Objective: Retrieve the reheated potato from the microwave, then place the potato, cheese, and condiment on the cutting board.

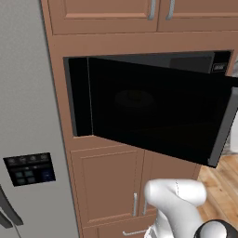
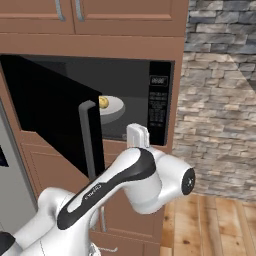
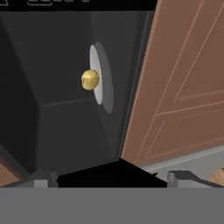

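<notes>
The microwave [image 2: 125,100] stands with its door [image 1: 158,111] swung wide, and the potato [image 2: 103,102] sits inside on a pale round plate [image 2: 114,106], well back in the cavity. In the hand view the camera is rolled onto its side, so the plate [image 3: 101,78] appears on edge and the potato [image 3: 90,80] sits at about eleven o'clock from the picture's middle, with the brown cabinet front [image 3: 183,83] off at three o'clock.

The pincer [image 3: 111,179] is spread about as wide as it goes and holds nothing; its two tips show at the bottom of the hand view, well short of the potato and apparently not yet into the microwave's mouth.

The step in hand looks like the reach into the cavity. To do it well, the arm likely needs to shift the hand so the potato moves to the centre line between the tips before going deeper, since it now lies off to one side. The open door edge and its grey bar handle [image 2: 86,135] stand close to the arm in the right base view, so the approach should keep clear of them. Because the potato is small, round and smooth, the jaws should straddle its widest part and close gently, or it could roll off the plate.
</notes>
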You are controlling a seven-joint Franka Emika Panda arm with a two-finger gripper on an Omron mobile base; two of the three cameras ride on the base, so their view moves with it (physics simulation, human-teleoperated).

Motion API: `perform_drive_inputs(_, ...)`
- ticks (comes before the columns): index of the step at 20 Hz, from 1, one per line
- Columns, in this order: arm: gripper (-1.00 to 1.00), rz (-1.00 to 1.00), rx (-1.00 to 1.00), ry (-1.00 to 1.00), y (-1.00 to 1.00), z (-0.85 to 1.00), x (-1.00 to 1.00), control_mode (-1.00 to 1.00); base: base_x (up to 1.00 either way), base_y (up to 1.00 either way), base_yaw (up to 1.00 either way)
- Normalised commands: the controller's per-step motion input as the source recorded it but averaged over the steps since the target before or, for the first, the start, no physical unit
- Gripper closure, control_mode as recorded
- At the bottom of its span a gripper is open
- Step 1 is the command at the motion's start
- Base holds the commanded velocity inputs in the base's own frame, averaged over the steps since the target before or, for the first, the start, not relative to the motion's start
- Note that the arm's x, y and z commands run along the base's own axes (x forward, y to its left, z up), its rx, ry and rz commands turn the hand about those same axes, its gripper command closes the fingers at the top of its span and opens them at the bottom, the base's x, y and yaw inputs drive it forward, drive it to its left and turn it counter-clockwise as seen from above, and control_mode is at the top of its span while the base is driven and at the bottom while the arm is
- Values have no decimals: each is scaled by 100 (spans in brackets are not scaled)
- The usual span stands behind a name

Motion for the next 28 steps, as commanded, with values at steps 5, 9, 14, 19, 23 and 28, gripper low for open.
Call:
perform_drive_inputs(5,-100,10,8,2,5,-1,0,-100,0,0,0)
perform_drive_inputs(9,-100,12,5,0,11,0,-12,-100,0,0,0)
perform_drive_inputs(14,-100,5,3,8,9,0,8,-100,0,0,0)
perform_drive_inputs(19,-100,6,6,7,5,0,3,-100,0,0,0)
perform_drive_inputs(23,-100,11,7,4,25,1,-24,-100,0,0,0)
perform_drive_inputs(28,-100,13,7,2,30,0,-36,-100,0,0,0)
